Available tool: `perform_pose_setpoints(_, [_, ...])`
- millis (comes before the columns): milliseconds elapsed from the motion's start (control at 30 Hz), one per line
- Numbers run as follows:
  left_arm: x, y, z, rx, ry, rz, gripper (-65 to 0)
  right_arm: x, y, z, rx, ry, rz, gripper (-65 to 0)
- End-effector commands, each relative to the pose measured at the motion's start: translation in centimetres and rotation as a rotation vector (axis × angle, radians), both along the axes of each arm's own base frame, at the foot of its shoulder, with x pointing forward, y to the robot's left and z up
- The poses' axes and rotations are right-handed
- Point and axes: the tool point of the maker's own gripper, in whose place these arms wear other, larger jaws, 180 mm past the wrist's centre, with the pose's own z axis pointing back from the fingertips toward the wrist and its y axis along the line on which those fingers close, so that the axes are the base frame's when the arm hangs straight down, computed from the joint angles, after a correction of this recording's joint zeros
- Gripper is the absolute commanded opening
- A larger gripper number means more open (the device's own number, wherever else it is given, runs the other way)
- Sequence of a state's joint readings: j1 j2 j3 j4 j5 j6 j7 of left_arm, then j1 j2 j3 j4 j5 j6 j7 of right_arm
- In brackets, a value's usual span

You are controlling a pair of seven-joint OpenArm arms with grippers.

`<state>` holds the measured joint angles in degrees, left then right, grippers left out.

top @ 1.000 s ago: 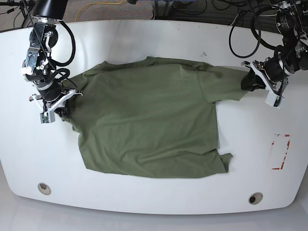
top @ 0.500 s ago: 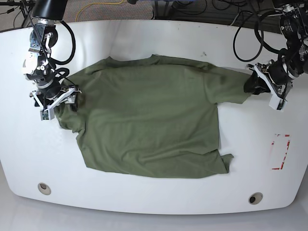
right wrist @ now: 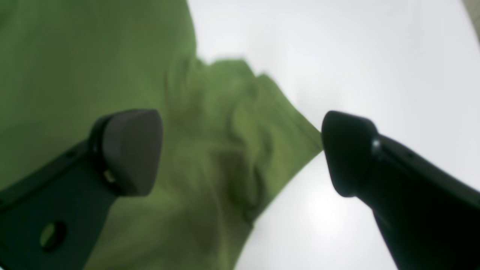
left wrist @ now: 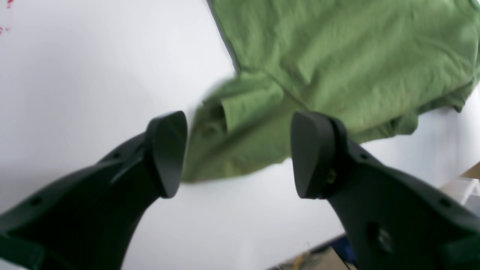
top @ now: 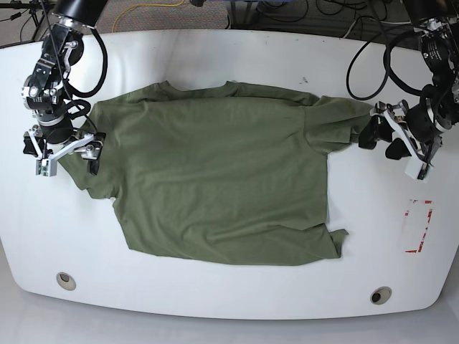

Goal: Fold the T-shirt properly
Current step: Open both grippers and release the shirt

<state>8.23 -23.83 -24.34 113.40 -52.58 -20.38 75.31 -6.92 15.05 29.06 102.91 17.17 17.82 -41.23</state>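
The olive-green T-shirt (top: 222, 172) lies spread flat on the white table (top: 215, 57), neck toward the far edge and both sleeves drawn out sideways. My left gripper (top: 380, 142) is at the sleeve on the base view's right. Its wrist view shows it open (left wrist: 240, 155), with that sleeve (left wrist: 240, 127) lying slack on the table beyond the gap. My right gripper (top: 66, 154) is at the other sleeve. It is open too (right wrist: 240, 152), hovering over the rumpled sleeve end (right wrist: 225, 150) and holding nothing.
The shirt's lower right hem corner (top: 337, 240) is turned up. A red-marked rectangle (top: 417, 226) is on the table at the right. Two round holes (top: 66, 280) (top: 381, 294) sit near the front edge. Cables lie beyond the far edge.
Both grippers pulled the sleeves outward, stretching the shirt wider, then opened and let the sleeves go. Both arms have drawn slightly outward.
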Motion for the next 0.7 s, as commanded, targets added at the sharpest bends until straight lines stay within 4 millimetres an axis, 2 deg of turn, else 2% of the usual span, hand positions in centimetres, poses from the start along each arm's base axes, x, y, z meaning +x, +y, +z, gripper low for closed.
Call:
perform_pose_setpoints(0, [1.9,0.1,2.9,-0.005,-0.105,-0.006,-24.0,-0.5,1.1,1.4,0.021,-0.046,-0.010,0.0])
perform_pose_setpoints(233, [3.9,0.6,6.3,-0.039,-0.214,0.012,-24.0,-3.0,3.9,-0.2,0.131,-0.035,-0.067,0.0])
perform_pose_setpoints(367, [4.9,1.3,8.1,-0.038,-0.271,0.032,-24.0,-4.9,5.8,-2.3,0.195,0.013,-0.090,0.0])
perform_pose_setpoints(667, [6.2,2.1,9.9,-0.002,-0.330,0.057,-24.0,-7.8,8.0,-5.0,0.270,0.091,-0.118,0.0])
